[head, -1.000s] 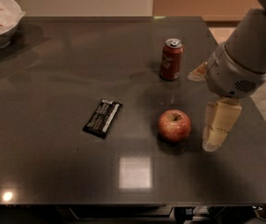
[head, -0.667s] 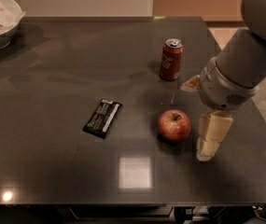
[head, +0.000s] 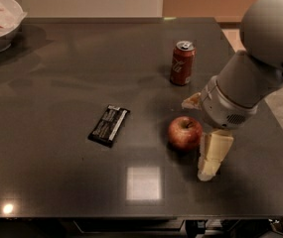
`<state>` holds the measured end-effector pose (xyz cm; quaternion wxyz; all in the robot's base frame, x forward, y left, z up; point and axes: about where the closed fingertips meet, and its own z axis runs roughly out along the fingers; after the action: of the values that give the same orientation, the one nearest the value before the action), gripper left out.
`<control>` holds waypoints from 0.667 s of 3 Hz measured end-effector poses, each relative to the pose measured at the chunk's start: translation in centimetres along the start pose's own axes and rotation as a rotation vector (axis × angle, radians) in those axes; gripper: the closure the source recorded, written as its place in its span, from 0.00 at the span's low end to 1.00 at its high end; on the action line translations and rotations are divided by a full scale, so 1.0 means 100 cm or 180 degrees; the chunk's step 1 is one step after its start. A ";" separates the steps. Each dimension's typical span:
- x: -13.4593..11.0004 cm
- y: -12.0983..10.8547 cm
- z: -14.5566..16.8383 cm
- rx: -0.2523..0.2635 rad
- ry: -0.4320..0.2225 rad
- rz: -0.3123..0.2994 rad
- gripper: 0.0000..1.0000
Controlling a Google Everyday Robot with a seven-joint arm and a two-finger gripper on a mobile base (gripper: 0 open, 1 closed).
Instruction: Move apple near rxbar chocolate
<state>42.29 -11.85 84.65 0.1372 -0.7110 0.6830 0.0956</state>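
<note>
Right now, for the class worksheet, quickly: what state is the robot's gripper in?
Gripper: low beside the apple, on the side away from the rxbar chocolate; fully open.

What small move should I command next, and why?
Probably ease the hand in around the apple: it hangs just beside the apple, on the side away from the rxbar chocolate, and the apple sits well apart from that bar.

Cream claw [head: 210,155] beside red apple [head: 184,133]
</note>
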 end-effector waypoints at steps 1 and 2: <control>-0.005 0.000 0.010 -0.0032 -0.0045 0.0005 0.00; -0.009 -0.003 0.015 -0.0012 -0.0072 0.0033 0.19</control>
<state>42.67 -10.55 83.55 0.1430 -0.7066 0.6849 0.1057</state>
